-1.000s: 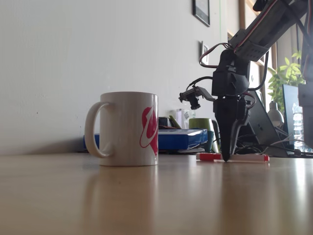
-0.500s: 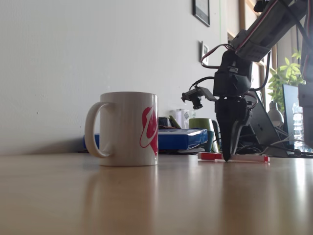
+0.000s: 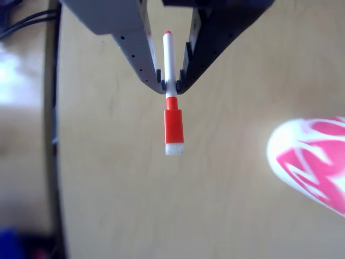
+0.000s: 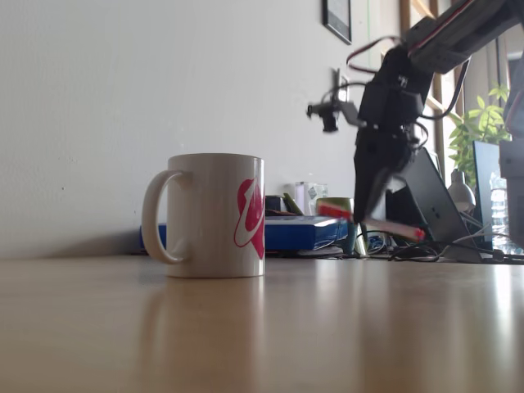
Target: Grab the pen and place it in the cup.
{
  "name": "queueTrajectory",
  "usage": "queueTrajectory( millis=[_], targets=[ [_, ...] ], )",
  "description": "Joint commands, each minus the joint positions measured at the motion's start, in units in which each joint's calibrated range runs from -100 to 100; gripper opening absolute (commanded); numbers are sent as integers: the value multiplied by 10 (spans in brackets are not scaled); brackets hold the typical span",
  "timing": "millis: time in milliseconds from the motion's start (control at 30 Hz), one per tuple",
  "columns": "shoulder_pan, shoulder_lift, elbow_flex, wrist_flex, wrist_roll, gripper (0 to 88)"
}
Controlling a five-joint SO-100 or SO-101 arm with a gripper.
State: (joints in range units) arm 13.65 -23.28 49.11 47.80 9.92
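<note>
My gripper is shut on the pen, a slim white marker with a red cap and a small red tip. In the fixed view the pen hangs clear of the wooden table, slightly tilted, its cap end pointing toward the cup. The cup, a white mug with a pink swirl, stands upright to the left of the gripper, handle on its left. In the other view the cup is a blurred pink-and-white shape at the right edge, apart from the pen.
A blue flat object, a green cup and other desk clutter sit behind the table at the back. A plant and a monitor stand at the far right. A white wall runs along the left.
The gripper closed on the pen lying on the table and lifted it; the pen now hangs above the surface and the arm has risen.
</note>
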Motion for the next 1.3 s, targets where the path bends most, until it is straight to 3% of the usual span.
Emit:
queueTrajectory(
  millis=[0,267,500,867,1267],
  targets=[
    [-19,-86,-8,6,-9,13],
    [-109,-193,-23,11,-27,13],
    [-159,-242,-50,-48,-26,12],
    [-269,-236,-82,-146,-36,11],
    [-294,-138,-70,-289,-42,11]
  ],
)
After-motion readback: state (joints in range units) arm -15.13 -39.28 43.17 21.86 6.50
